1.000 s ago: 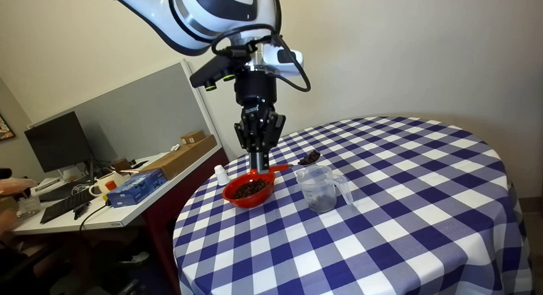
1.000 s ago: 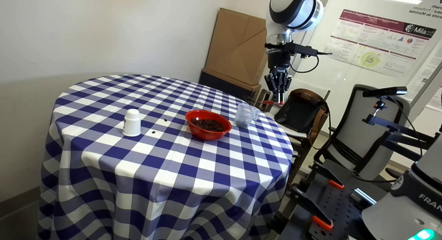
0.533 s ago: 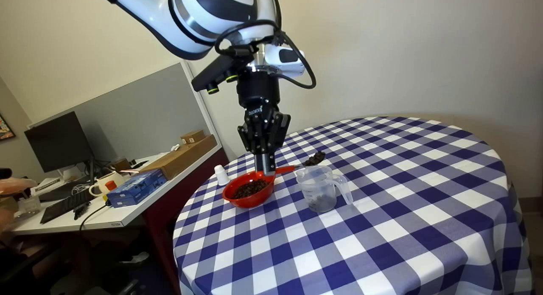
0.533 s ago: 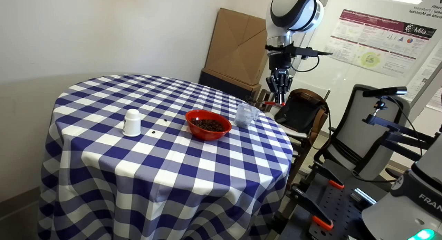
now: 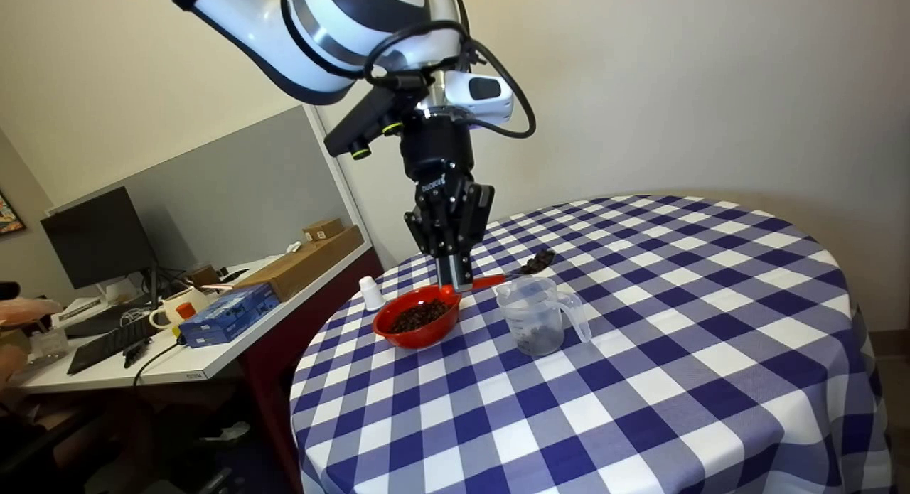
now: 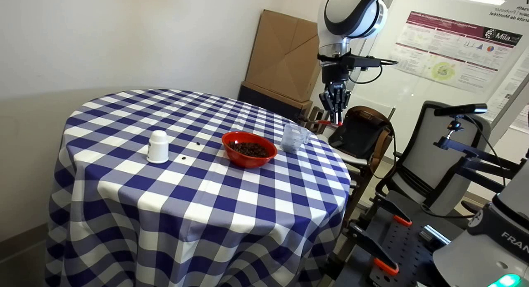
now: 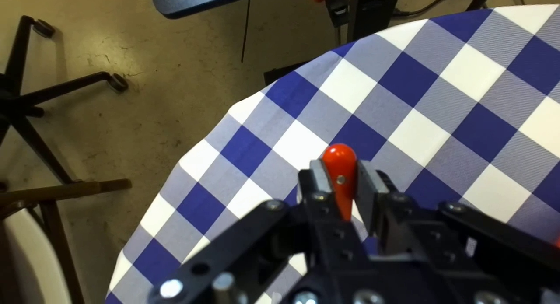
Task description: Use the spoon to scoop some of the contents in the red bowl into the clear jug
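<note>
My gripper point(image 5: 455, 281) is shut on the red handle of the spoon point(image 5: 489, 281), whose handle end point(image 7: 340, 164) shows between the fingertips in the wrist view. The spoon is held roughly level above the table, its head heaped with dark contents point(image 5: 538, 261). In an exterior view the head appears just above and behind the rim of the clear jug point(image 5: 533, 313). The jug point(image 6: 292, 139) stands upright with some dark stuff at its bottom. The red bowl point(image 5: 421, 340) holds more dark contents point(image 6: 248, 149) and sits beside the jug; its side point(image 6: 247, 161) shows in an exterior view.
A white shaker-like object point(image 6: 158, 148) stands on the checked tablecloth point(image 6: 231, 204) past the bowl. A few dark bits point(image 6: 184, 158) lie near it. The table edge point(image 7: 210, 138) shows below the gripper in the wrist view. A chair with a bag point(image 6: 357, 134) stands behind.
In an exterior view my gripper and the loaded spoon have moved a little to the right. The jug, bowl and shaker have not moved.
</note>
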`<move>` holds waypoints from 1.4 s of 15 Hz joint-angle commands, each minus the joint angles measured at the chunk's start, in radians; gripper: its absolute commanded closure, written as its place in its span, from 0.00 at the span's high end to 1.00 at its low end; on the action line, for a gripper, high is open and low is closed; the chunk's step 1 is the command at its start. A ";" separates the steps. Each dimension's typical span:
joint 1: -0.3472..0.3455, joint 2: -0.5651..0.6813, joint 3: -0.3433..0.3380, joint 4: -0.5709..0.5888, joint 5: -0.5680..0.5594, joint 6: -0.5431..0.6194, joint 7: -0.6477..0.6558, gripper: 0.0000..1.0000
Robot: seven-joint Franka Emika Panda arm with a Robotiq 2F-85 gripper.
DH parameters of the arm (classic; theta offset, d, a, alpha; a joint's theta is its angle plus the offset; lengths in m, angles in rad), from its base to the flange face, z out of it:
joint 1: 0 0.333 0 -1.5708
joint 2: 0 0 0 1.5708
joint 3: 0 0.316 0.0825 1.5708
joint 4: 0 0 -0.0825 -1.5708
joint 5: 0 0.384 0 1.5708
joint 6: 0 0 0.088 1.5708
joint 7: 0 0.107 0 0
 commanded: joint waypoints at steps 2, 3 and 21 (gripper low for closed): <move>0.016 -0.018 0.002 -0.026 -0.056 0.029 0.048 0.10; 0.020 -0.019 0.004 -0.029 -0.065 0.032 0.055 0.10; 0.066 -0.024 0.023 -0.038 -0.201 0.034 0.160 0.10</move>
